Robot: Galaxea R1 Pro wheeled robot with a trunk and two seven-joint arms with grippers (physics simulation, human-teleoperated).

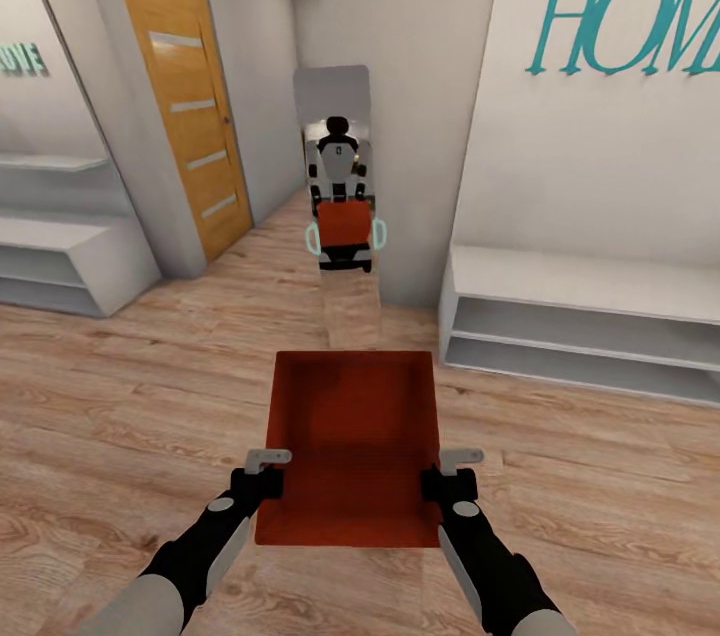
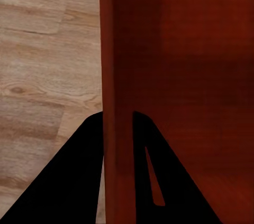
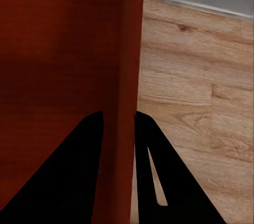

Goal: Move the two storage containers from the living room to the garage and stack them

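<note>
An orange-red storage container (image 1: 352, 441) hangs in front of me above a light wood-plank floor, carried between both arms. My left gripper (image 1: 262, 474) is shut on its left wall. My right gripper (image 1: 452, 472) is shut on its right wall. In the left wrist view the two black fingers (image 2: 69, 182) straddle the container wall (image 2: 117, 97), one outside and one inside. The right wrist view has the same hold, fingers (image 3: 79, 176) on either side of the wall (image 3: 124, 97). The container looks empty.
A tall mirror (image 1: 338, 176) straight ahead reflects me and the container. A wooden panel door (image 1: 185, 106) stands left of it. Low white shelves sit at the right (image 1: 580, 321) and left (image 1: 60, 251). A "Welcome HOME" wall sign (image 1: 630, 6) hangs on the right wall.
</note>
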